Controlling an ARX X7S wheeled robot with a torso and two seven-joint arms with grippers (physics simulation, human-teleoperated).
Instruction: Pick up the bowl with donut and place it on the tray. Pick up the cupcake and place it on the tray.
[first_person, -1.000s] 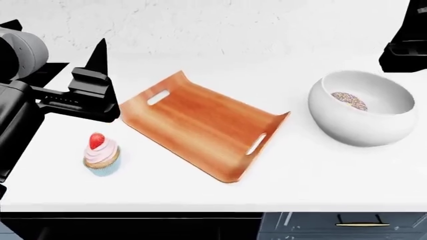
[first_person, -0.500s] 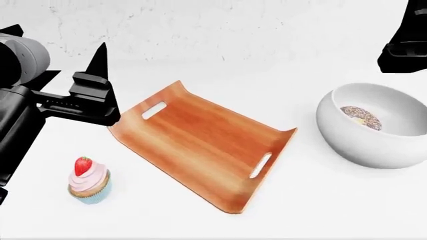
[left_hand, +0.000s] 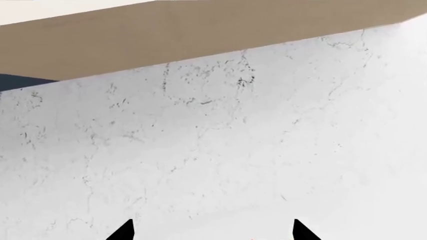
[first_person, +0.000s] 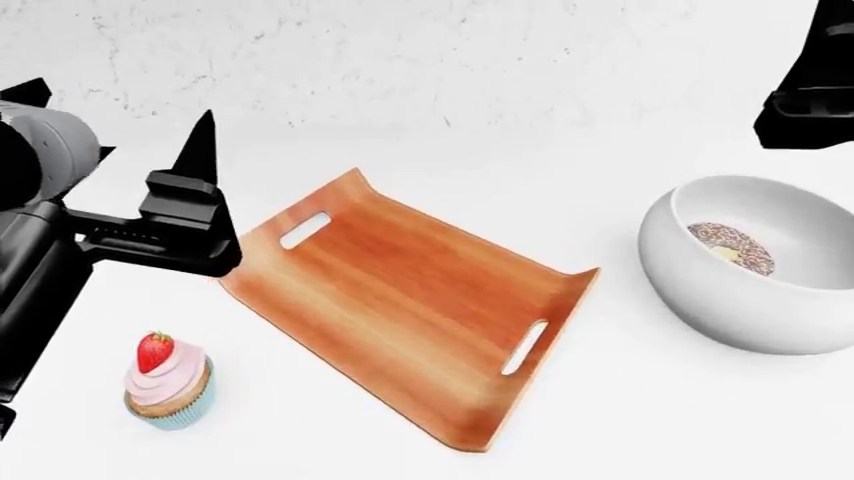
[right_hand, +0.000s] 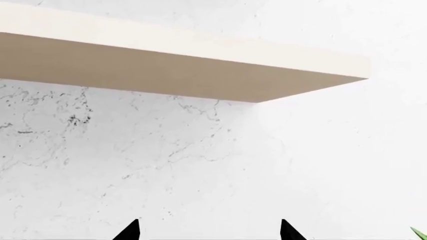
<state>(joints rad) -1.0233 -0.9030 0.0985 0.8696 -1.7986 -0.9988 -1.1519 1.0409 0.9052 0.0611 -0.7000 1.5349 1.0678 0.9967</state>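
Left gripper (first_person: 200, 140) hangs with tips apart, empty, as does the right per its wrist view. Bowl (first_person: 761, 265) lies right of tray (first_person: 400, 300); I risk it slipping off thick walls.

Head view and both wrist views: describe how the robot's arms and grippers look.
The left arm is matte black with a rounded grey joint housing and blocky black links. The left gripper and right gripper show only pointed black fingertips. The right arm is a black angular block. No cables or markings are visible.
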